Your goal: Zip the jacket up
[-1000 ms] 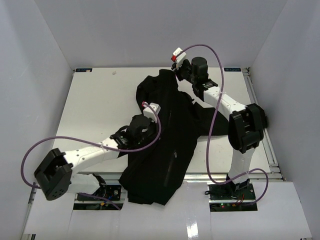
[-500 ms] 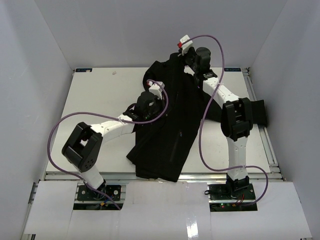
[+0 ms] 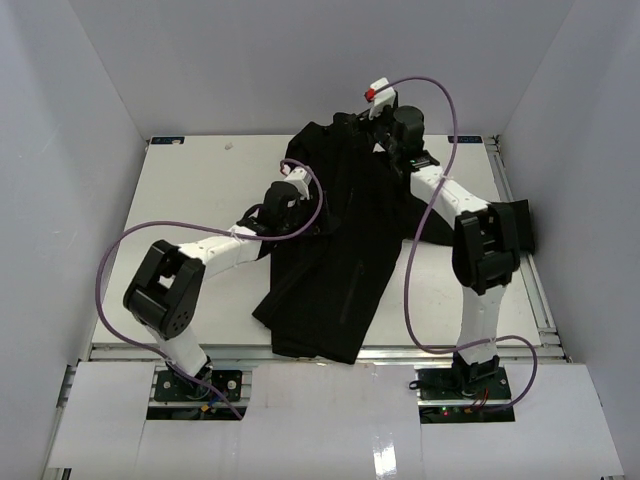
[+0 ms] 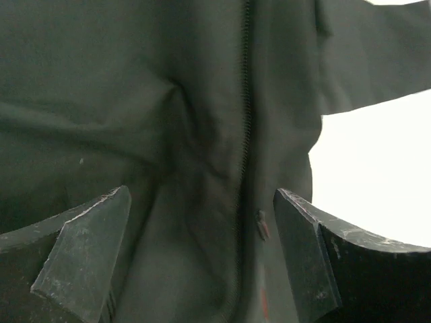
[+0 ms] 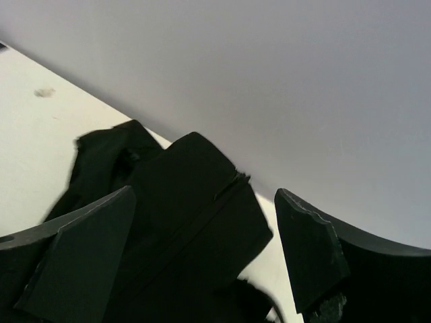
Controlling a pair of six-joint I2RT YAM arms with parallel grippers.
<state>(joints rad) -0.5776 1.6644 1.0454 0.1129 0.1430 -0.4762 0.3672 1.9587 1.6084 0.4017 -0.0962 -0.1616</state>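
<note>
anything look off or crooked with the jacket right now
Yes. The jacket lies askew, running diagonally across the table, with its lower hem at the near edge and one sleeve sticking out to the right. In the left wrist view the fabric is puckered beside the zipper.

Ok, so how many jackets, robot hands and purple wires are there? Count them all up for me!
Jackets: 1, the black jacket
Robot hands: 2, the left hand and the right hand, both open
Purple wires: 2, the left wire and the right wire
Total: 5
</note>
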